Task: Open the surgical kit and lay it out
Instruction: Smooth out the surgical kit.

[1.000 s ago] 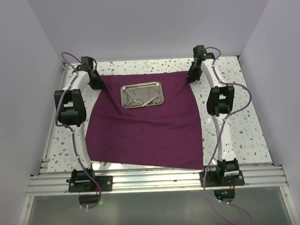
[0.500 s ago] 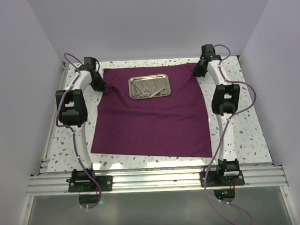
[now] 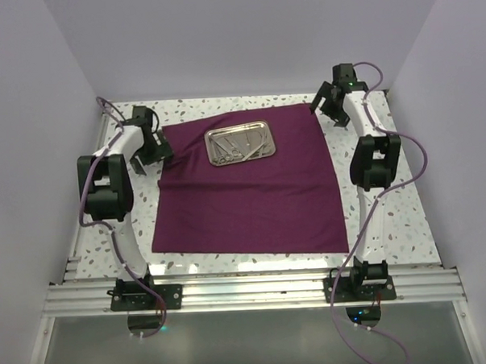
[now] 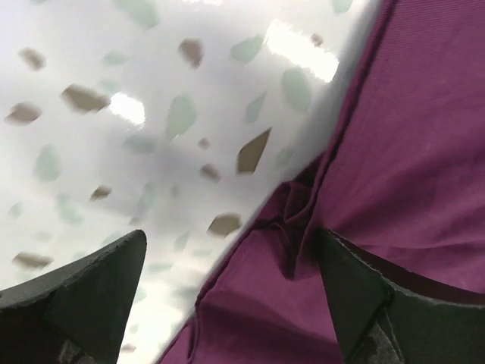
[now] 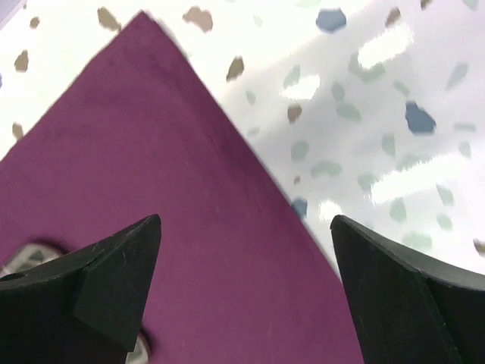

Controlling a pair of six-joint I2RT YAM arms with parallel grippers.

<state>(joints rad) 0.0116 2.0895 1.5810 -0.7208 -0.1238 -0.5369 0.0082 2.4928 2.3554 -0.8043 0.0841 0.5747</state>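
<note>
Tray (image 3: 266,138) on purple cloth (image 3: 252,206), holding jumbled silver instruments (image 3: 235,148).

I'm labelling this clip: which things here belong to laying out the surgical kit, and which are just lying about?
Job: dark purple cloth wrap; small shiny rectangular steel tray; thin silver instruments in it.
Just there: speckled white table; aluminium rail frame.

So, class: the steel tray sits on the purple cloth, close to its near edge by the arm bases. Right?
No: the steel tray sits on the purple cloth close to its far edge, not the near one, as the top external view shows.
</note>
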